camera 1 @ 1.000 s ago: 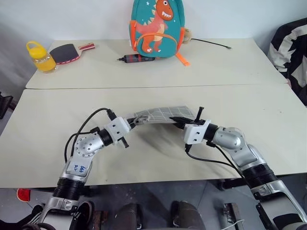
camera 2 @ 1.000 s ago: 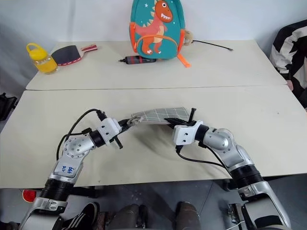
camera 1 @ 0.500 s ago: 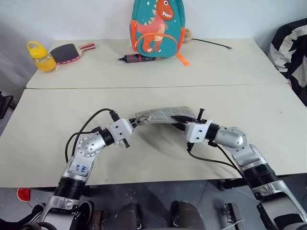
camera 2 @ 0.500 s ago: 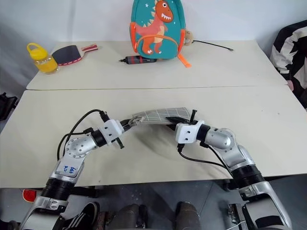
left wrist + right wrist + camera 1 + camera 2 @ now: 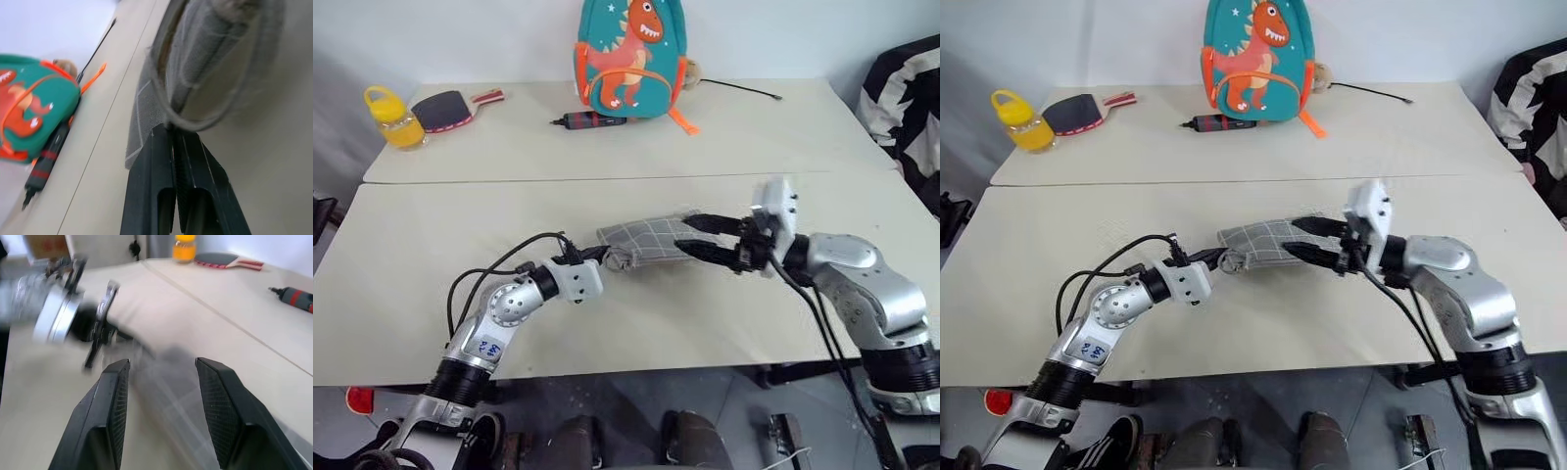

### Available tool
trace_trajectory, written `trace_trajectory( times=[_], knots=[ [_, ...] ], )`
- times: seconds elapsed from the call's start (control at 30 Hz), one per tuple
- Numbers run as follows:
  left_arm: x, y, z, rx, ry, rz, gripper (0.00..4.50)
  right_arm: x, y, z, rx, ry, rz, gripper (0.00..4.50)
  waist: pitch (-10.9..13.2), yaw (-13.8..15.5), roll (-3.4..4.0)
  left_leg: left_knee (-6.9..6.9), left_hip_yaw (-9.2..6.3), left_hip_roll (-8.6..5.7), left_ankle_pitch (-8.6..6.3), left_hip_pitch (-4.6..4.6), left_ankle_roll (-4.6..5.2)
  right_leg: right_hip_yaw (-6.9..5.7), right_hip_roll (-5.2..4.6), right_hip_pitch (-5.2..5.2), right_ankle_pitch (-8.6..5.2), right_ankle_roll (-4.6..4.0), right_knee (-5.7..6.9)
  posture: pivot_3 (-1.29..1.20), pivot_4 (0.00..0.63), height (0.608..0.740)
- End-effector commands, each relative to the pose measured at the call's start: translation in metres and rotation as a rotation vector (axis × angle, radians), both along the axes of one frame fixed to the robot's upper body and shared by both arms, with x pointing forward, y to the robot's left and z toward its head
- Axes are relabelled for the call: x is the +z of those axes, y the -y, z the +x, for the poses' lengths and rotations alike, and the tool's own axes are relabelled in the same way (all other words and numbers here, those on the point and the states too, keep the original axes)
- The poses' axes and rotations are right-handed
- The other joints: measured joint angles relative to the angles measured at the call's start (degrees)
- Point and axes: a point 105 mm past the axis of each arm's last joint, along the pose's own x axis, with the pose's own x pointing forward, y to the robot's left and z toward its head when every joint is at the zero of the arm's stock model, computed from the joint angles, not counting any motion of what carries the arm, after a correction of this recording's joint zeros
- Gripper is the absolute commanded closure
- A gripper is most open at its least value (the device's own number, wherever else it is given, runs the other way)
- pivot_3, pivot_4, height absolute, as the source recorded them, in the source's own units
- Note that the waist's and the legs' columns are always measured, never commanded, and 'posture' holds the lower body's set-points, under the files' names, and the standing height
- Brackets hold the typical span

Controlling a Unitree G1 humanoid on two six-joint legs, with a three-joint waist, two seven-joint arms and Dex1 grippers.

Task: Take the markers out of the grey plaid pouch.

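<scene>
The grey plaid pouch (image 5: 651, 242) is held above the near tabletop (image 5: 401, 284) between both arms. Its end is pinched by the left hand (image 5: 604, 257); the right hand (image 5: 697, 238) is spread at the other end.

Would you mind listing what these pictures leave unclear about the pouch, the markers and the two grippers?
- Markers: none can be made out; the grey plaid pouch hides its own inside in both eye views.
- Pouch in the right wrist view: smeared by motion blur between the left gripper and the right one's open fingers.
- Left gripper: shut at the pouch's end, but whether it pinches fabric or the ring pull is too close and blurred in the left wrist view.
</scene>
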Motion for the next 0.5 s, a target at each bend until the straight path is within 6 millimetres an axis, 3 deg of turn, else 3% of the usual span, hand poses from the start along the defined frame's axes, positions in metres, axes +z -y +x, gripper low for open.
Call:
trace_trajectory(
  times=[0.03, 0.2, 0.5],
  knots=[
    [0.005, 0.011, -0.005, -0.037, 0.045, 0.004, 4.5, 0.003, -0.021, 0.008, -0.064, -0.013, 0.018, 2.29, 0.0, 0.0, 0.01, -0.01, 0.01, -0.02, 0.0, -0.02, 0.0, 0.0, -0.01, -0.03, 0.0, 0.0, 0.01, 0.0, 0.15, 0.74],
    [0.006, 0.015, -0.006, -0.042, 0.047, 0.0, 4.5, -0.012, -0.038, 0.003, -0.037, -0.07, -0.021, 2.29, 0.0, 1.3, 0.0, 0.0, 0.01, -0.07, -0.04, -0.06, 0.04, -0.02, -0.01, -0.04, 0.0, 0.01, -0.01, 0.0, 0.15, 0.74],
    [0.006, 0.017, -0.007, -0.042, 0.045, -0.012, 4.5, -0.026, -0.037, -0.002, -0.013, -0.071, -0.117, 2.29, 0.0, 1.3, 0.0, 0.01, 0.05, -0.05, -0.05, -0.07, 0.05, -0.01, 0.0, -0.04, 0.0, 0.01, -0.03, 0.0, 0.15, 0.74]
  ],
)
